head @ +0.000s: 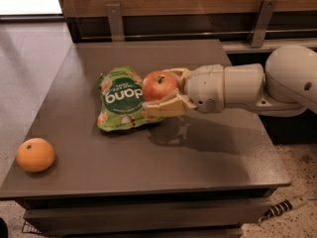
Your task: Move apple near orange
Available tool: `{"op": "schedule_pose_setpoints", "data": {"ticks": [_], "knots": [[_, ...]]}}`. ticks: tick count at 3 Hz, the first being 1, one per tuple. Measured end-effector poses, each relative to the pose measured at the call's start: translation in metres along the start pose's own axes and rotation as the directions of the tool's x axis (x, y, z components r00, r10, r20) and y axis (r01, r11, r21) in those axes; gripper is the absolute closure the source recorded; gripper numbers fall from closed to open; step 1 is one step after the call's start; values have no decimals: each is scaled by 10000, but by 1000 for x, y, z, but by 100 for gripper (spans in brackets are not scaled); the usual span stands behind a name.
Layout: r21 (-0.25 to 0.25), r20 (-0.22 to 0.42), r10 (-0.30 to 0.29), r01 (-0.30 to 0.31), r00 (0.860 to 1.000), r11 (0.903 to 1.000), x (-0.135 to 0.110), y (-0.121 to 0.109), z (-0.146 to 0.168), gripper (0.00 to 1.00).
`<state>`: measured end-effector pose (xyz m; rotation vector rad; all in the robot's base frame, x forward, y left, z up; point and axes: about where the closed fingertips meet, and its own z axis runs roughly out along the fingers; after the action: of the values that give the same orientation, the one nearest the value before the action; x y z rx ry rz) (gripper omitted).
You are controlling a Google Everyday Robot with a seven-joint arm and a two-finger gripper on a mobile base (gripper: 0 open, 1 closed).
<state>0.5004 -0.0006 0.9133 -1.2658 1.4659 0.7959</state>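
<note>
The red apple (159,86) with yellowish patches is held in my gripper (164,91), which is shut on it above the middle of the grey table (148,152). The white arm reaches in from the right. The apple hangs over the right edge of a green snack bag (120,100). The orange (35,154) sits on the table at the front left corner, far to the left of the apple and gripper.
The green snack bag lies flat at the table's middle, between the gripper and the orange. A wooden wall with metal brackets (115,21) runs behind the table. A cable (285,207) lies on the floor at the lower right.
</note>
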Motion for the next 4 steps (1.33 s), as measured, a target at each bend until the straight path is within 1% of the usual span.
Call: {"op": "schedule_pose_setpoints", "data": {"ticks": [1,2,3,4], "knots": [[-151,-173,124,-127,9998,9998,-3,23,21,100],[-191,-241,161,-166,9996,9997,-4,51,46,100],[-367,-248,248,-257,9994,9990,6,83,75,100],[-875,-342,207,-236,9992,9959,27,111,102,100]]}}
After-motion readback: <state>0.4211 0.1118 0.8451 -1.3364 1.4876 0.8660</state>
